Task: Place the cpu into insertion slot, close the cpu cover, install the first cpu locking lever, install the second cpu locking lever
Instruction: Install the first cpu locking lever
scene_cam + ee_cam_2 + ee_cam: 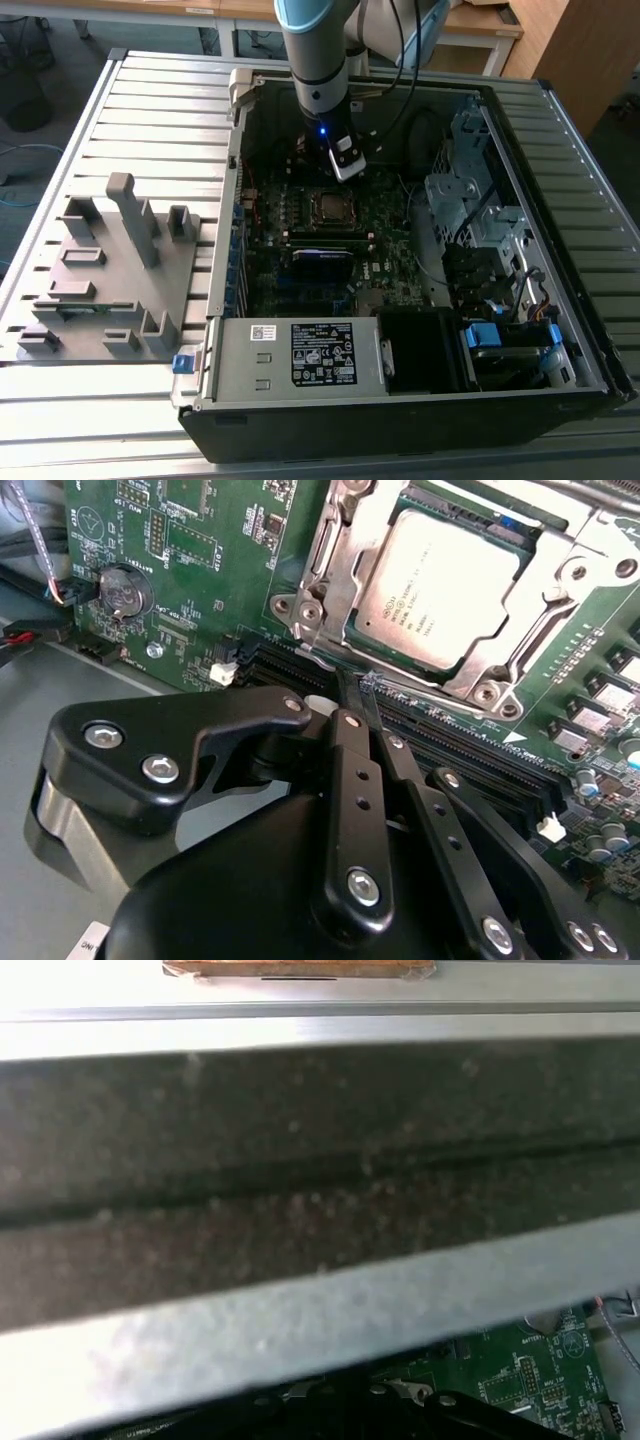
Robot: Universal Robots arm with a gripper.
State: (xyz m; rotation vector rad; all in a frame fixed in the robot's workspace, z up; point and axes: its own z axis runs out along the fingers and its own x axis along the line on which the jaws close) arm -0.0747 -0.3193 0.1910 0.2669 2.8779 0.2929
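The cpu (440, 585) lies flat in the insertion slot (345, 213), its grey metallic top facing up. The silver cpu cover (345, 580) is folded down flat around it, framing the chip. My gripper (358, 685) hovers at the socket's edge beside the long black memory slots. Its two black fingers (350, 770) converge until the tips meet, and I see nothing between them. In the exterior view the gripper (345, 165) hangs just behind the cpu (328, 206), inside the open computer case.
Long black memory slots (470, 750) run beside the socket, and a coin battery (120, 588) sits on the green board. The case wall (320, 1160) is close to the wrist. A power supply (300, 355), a drive cage (470, 190) and a grey fixture plate (110, 270) surround the work area.
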